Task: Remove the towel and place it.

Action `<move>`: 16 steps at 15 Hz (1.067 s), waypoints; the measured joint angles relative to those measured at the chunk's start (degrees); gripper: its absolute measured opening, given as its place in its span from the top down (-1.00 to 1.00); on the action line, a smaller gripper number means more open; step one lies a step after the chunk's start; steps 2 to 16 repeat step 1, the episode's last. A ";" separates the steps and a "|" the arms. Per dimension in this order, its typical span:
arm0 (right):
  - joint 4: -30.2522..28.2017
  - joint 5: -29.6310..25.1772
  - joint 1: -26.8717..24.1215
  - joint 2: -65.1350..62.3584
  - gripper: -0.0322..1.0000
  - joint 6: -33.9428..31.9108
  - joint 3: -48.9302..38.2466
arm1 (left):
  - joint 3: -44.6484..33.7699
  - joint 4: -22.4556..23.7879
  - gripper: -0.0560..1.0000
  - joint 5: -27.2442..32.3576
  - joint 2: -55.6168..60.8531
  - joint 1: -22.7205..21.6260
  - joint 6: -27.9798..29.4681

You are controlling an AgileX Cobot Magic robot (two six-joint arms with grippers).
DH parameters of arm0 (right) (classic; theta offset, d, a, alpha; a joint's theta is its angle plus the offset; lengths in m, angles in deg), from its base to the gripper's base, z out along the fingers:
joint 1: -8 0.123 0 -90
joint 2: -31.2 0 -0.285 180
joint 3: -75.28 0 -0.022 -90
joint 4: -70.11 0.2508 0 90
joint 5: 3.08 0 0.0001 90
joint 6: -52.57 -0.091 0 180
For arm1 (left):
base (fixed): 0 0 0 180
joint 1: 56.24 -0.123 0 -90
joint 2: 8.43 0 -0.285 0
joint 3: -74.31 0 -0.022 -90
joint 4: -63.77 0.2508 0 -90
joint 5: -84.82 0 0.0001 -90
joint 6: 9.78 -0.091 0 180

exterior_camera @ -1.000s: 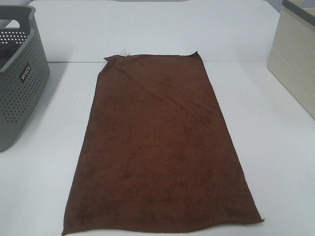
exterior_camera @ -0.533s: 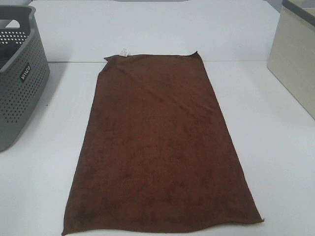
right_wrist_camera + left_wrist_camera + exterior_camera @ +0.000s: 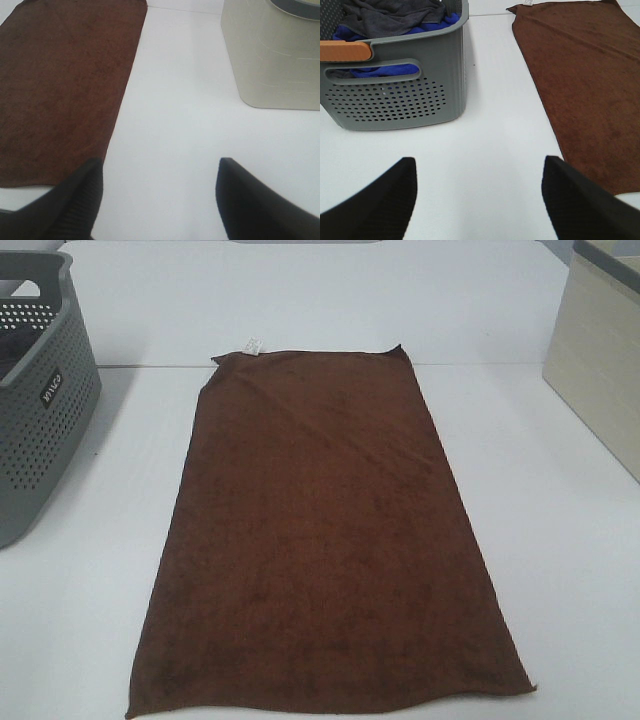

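Observation:
The towel (image 3: pixel 325 530) is a dark reddish-brown cloth lying flat and spread out on the white table, with a small white tag (image 3: pixel 253 344) at its far left corner. It also shows in the left wrist view (image 3: pixel 585 85) and in the right wrist view (image 3: pixel 60 85). My left gripper (image 3: pixel 479 200) is open and empty above bare table, between the grey basket and the towel's near left corner. My right gripper (image 3: pixel 157 200) is open and empty above bare table, beside the towel's near right corner. Neither gripper shows in the exterior view.
A grey perforated basket (image 3: pixel 40 400) stands at the left; the left wrist view (image 3: pixel 395 95) shows dark and blue cloths inside it. A beige bin (image 3: pixel 600 360) stands at the right and also shows in the right wrist view (image 3: pixel 275 60).

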 joint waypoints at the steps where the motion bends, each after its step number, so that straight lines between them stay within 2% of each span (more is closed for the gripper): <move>1: 0.00 0.00 0.00 0.00 -0.30 0.00 0.00 | 0.00 0.00 -0.34 0.00 0.00 0.00 0.00; 16: 0.00 0.00 0.00 0.00 -0.30 0.00 0.00 | 0.00 0.00 -0.34 0.00 0.00 0.00 0.00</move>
